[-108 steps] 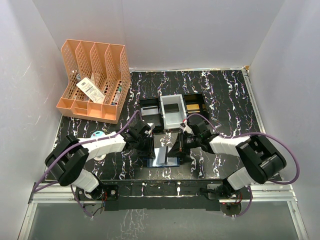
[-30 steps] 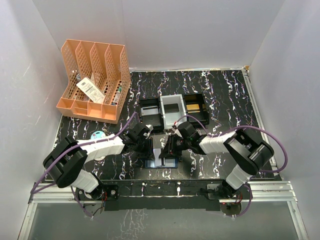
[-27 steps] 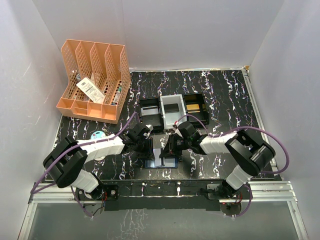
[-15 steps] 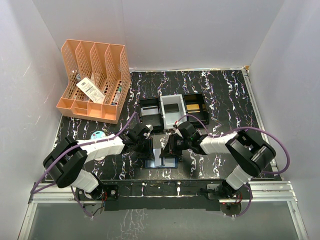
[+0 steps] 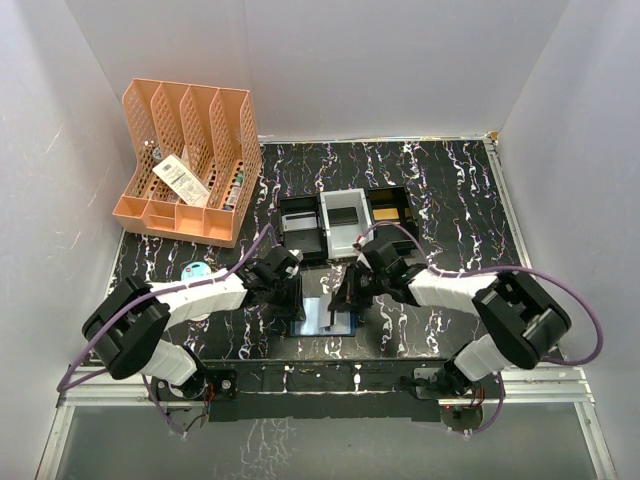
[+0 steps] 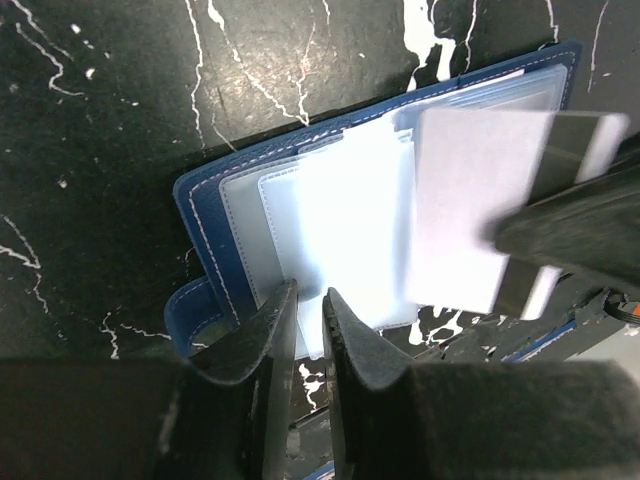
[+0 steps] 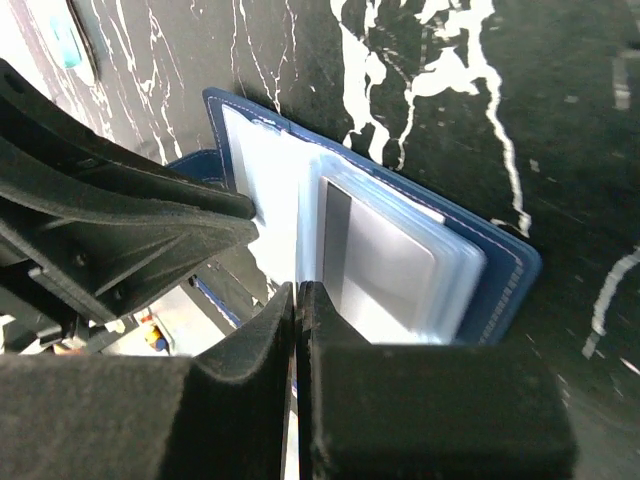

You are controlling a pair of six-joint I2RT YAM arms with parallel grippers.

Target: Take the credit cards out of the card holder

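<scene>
The navy-blue card holder (image 5: 322, 318) lies open on the black marbled table between both grippers, with its clear sleeves fanned out. It shows in the left wrist view (image 6: 200, 240) and the right wrist view (image 7: 510, 270). My left gripper (image 5: 293, 298) is shut on the edge of a clear sleeve (image 6: 310, 305) at the holder's left side. My right gripper (image 5: 345, 297) is shut on a thin greyish credit card (image 6: 460, 210), seen edge-on between its jaws (image 7: 300, 292). This card stands partly clear of the sleeves. Another grey card with a dark stripe (image 7: 385, 270) lies in a sleeve.
Black and grey rectangular trays (image 5: 345, 220) stand just behind the holder. An orange file rack (image 5: 185, 160) is at the back left. A pale blue oval case (image 5: 197, 270) lies beneath my left forearm. The table's front edge is close below the holder.
My right gripper has shifted slightly right and back with the card in it, and the card stands further out of the sleeves. My left gripper has kept its hold in place.
</scene>
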